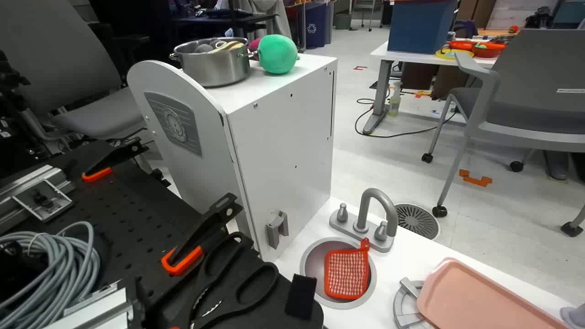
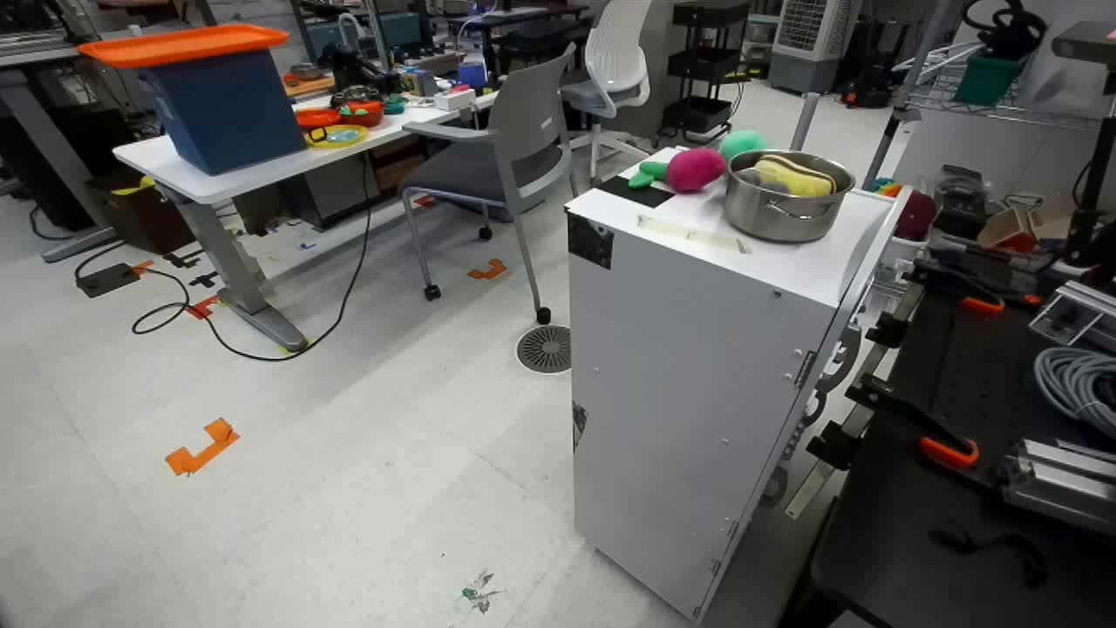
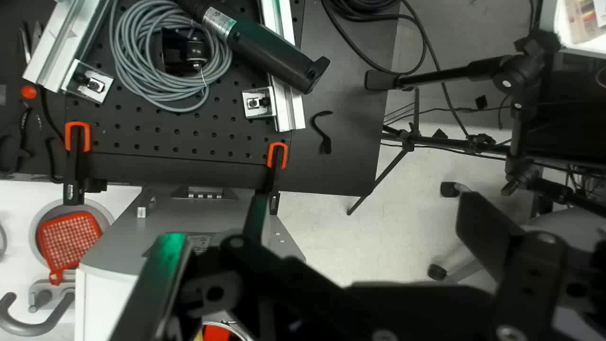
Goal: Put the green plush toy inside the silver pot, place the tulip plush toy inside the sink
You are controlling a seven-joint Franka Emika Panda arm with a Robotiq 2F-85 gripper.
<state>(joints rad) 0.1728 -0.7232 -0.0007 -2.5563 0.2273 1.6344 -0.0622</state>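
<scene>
Neither placement has yet been made, so a first grasp of the green plush ball point(image 1: 277, 54) is judged to come next. It is carried by the tabletop point(image 1: 256, 87) of the white cabinet point(image 2: 680, 375), near the edge facing the sink point(image 1: 314, 269), and is set farther from the arched end panel point(image 1: 196, 171) than the steel pot point(image 1: 215, 68) is. The jaws, shown only in the wrist view, are spread wide with nothing held between them. There, only a sliver of the pot is caught at the lower border and the ball is not seen; from the jaws it is therefore reckoned to lie toward that view's lower left, past the pot, away from the black pegboard point(image 3: 128, 142). No long axis is offered by the ball; the tulip plush toy point(image 2: 696, 169) is laid with its head toward the pot and its leaves toward the edge opposite the panel.
</scene>
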